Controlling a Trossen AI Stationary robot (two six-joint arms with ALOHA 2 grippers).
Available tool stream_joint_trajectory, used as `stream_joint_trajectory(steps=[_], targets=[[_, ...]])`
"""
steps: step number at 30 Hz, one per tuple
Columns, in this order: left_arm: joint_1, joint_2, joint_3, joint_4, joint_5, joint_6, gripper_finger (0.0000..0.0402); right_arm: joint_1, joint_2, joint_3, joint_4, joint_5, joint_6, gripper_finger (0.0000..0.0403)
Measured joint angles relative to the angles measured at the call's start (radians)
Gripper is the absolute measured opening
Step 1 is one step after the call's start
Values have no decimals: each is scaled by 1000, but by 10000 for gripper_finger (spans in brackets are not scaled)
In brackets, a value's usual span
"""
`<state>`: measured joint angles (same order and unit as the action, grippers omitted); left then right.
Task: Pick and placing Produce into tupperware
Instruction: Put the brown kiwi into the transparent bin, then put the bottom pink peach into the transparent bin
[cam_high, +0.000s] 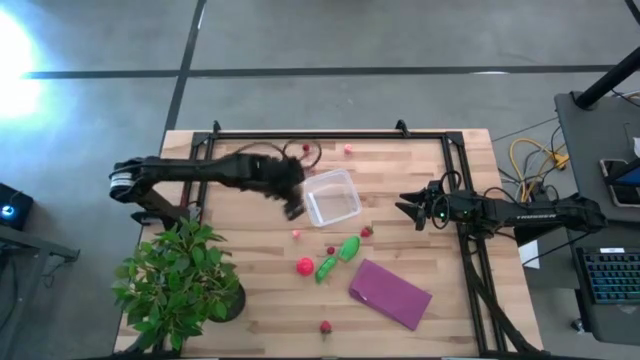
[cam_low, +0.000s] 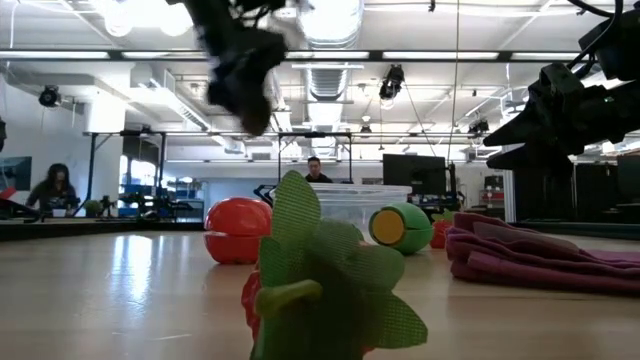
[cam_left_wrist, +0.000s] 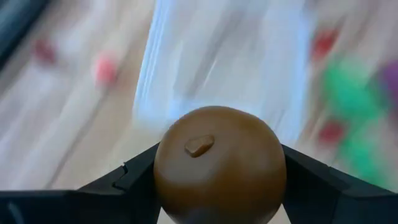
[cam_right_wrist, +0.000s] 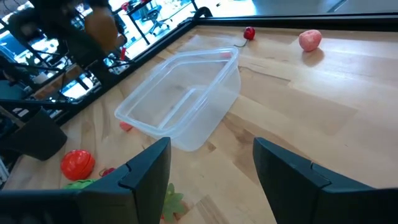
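My left gripper (cam_high: 291, 205) is shut on the brown ball (cam_left_wrist: 219, 165) and hangs above the table beside the left wall of the clear tupperware (cam_high: 332, 197). In the low view it is a blur (cam_low: 245, 85) high over the table. My right gripper (cam_right_wrist: 211, 168) is open and waits on the tupperware's (cam_right_wrist: 180, 102) right side, touching nothing. The larger red ball (cam_high: 305, 266) and two green pods (cam_high: 349, 248) (cam_high: 326, 268) lie on the table nearer the near edge. Small red and pink pieces (cam_high: 367, 232) (cam_high: 297, 234) are scattered around the box. My left gripper pinches the brown ball (cam_left_wrist: 186, 186) between its two fingers (cam_left_wrist: 134, 177), one on each side of it. The fingers come slanting down from the table's left. The ball is lifted clear of the table, with a small stem mark (cam_left_wrist: 199, 145) facing the wrist camera.
A flat purple rectangle (cam_high: 390, 293) lies near the table's right near corner. A leafy potted plant (cam_high: 180, 280) stands at the left near corner. Two small pieces (cam_high: 348, 150) (cam_high: 305, 150) sit by the far edge, and a red piece with green leaves (cam_low: 320, 285) by the near edge.
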<state>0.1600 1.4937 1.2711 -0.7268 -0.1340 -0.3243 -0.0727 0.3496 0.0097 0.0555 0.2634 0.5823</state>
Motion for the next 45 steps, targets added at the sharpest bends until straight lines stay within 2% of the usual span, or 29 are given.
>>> stream_joint_trajectory(steps=[4, 7, 11, 19, 26, 38, 41, 45], targets=[[51, 45, 0, 273, 73, 64, 246, 0, 0, 0, 0, 0, 0, 219], [88, 128, 1, 344, 83, 98, 246, 0, 1, 0, 0, 0, 0, 219], [113, 238, 15, 255, 129, 97, 246, 0, 1, 0, 0, 0, 4, 219], [105, 315, 19, 238, 73, 152, 246, 0, 1, 0, 0, 0, 3, 219], [103, 323, 16, 228, 69, 175, 253, 0, 1, 0, 0, 0, 2, 219], [103, 316, 22, 209, 62, 174, 309, 0, 1, 0, 0, 0, 1, 219], [103, 292, 54, 195, 53, 177, 313, 0, 1, 0, 0, 0, 1, 219], [103, 235, 118, 95, 49, 178, 313, 0, 1, 0, 0, 0, 1, 219]])
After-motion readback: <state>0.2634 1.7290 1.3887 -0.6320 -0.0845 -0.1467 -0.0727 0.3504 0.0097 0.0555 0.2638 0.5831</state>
